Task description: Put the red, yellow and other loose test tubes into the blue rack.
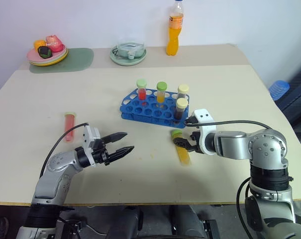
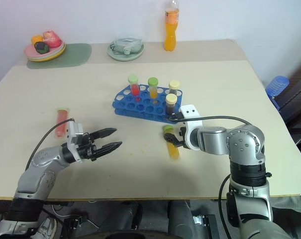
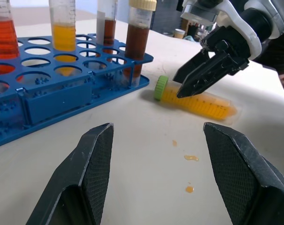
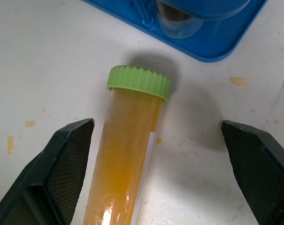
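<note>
While your right tool (image 1: 186, 144) hangs released over the yellow tube (image 1: 181, 148) lying on the bench (image 1: 150, 169) just beside the blue rack (image 1: 152, 105) | your left tool (image 1: 121, 144) is spread, empty | red tube (image 1: 69, 125) lies well left | four tubes stand racked.

yellow tube (image 1: 181, 148) lying beside blue rack (image 1: 152, 107)
</note>
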